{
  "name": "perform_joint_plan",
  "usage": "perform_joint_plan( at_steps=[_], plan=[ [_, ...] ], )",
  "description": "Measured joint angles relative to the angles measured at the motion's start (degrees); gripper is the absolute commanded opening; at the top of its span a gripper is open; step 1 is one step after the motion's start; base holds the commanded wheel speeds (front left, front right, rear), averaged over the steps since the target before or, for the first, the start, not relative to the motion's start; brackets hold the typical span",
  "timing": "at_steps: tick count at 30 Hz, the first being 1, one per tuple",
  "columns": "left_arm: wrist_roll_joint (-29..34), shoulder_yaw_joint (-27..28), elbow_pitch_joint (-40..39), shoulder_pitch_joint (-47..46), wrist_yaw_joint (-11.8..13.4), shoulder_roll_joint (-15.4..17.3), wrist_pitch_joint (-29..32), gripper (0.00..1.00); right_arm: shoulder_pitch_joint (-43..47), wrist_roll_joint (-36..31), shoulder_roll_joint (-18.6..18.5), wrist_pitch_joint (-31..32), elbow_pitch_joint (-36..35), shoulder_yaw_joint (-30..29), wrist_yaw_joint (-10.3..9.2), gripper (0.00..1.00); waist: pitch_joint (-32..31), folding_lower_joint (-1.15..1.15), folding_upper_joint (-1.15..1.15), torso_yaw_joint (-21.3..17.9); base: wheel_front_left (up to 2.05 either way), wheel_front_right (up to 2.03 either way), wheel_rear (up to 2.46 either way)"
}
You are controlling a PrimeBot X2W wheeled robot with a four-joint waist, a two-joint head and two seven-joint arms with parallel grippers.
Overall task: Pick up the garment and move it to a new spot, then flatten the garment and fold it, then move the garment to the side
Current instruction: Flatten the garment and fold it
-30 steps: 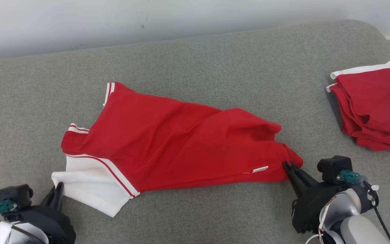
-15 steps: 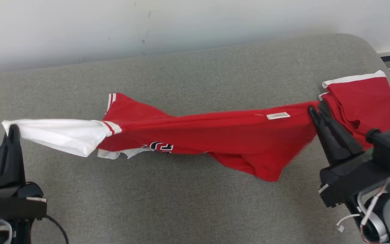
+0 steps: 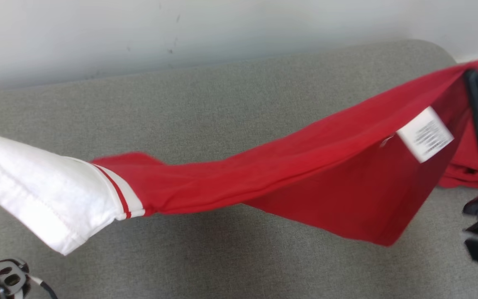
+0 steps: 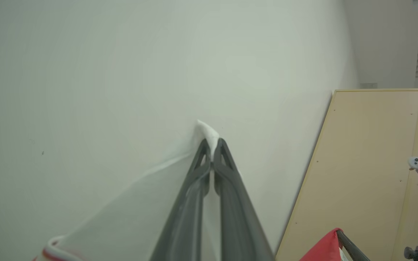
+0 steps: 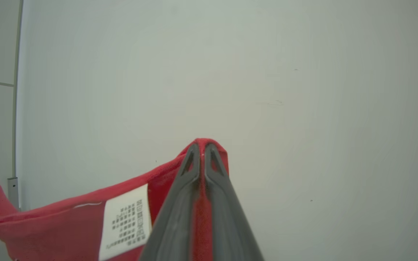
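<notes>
A red cloth garment with a white sleeve (image 3: pixel 264 182) hangs stretched in mid-air above a grey upholstered surface (image 3: pixel 222 104). The left tool (image 4: pixel 212 152) pinches the white end and the right tool (image 5: pixel 202 152) pinches a red corner, likely to carry it spread.

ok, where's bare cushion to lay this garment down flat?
Free: the broad grey cushion between the wall and the hanging garment, centre and left, plus the front strip beneath it. Crowded: far right, where a folded red pile sits by the right claw.
</notes>
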Motion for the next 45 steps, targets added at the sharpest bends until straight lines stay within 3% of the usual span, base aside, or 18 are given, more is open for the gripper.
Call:
perform_joint_plan(
  at_steps=[4,6,11,16,19,24,27,30,35,45],
  plan=[
    [-3.9,0.3,-0.4,-5.0,0.0,0.2,2.4,0.00,-6.7,3.1,-0.9,3.1,6.5,0.3,0.15,0.00,1.5,0.00,0.00,-0.2,0.00,0.00,0.00],
    [-4.6,0.6,3.4,-10.0,1.5,-0.1,3.3,0.00,-10.9,3.4,-1.3,5.0,13.0,2.6,0.57,0.00,2.6,0.00,0.00,-0.4,0.00,0.00,0.00],
    [-4.3,1.5,23.2,-30.3,7.4,-0.9,5.3,0.00,-29.8,2.4,-0.5,8.3,33.7,8.7,1.36,0.00,6.0,0.01,0.01,-0.6,0.00,0.00,0.00],
    [1.0,-1.1,46.4,-49.4,9.2,1.3,7.2,0.00,-51.6,0.6,4.6,6.9,52.8,11.6,1.56,0.00,9.3,0.03,0.01,-0.9,0.00,0.00,0.00],
    [2.4,-1.2,46.8,-54.8,8.7,2.0,5.9,0.00,-58.1,-0.6,6.0,4.3,55.1,11.3,1.77,0.00,10.1,0.03,0.01,-1.3,0.00,0.00,0.00],
    [2.1,-2.6,41.2,-61.1,5.7,1.8,5.5,0.00,-60.4,-0.8,3.3,2.3,53.9,9.4,2.10,0.00,10.9,0.00,0.00,-1.2,0.00,0.00,0.00],
    [3.8,-4.7,40.8,-58.8,4.5,4.1,6.5,0.00,-58.0,-1.1,1.2,1.9,55.3,10.4,2.66,0.00,11.6,0.00,0.00,-0.8,0.00,0.00,0.00],
    [7.6,-7.8,42.3,-50.6,3.8,7.1,8.4,0.00,-50.3,-1.2,-0.3,2.5,56.8,12.4,3.05,0.00,12.3,0.01,0.00,-0.2,0.00,0.00,0.00],
    [7.1,-11.5,45.5,-35.7,2.8,7.3,11.8,0.00,-37.5,-0.5,-2.4,3.4,59.1,14.9,3.54,0.00,13.1,0.01,0.00,1.0,0.00,0.00,0.00],
    [5.2,-7.5,43.7,-16.7,4.0,7.7,10.5,0.00,-26.8,2.7,-4.7,2.3,60.4,17.1,3.88,0.00,10.2,0.01,0.00,2.1,0.00,0.00,0.00]
  ],
)
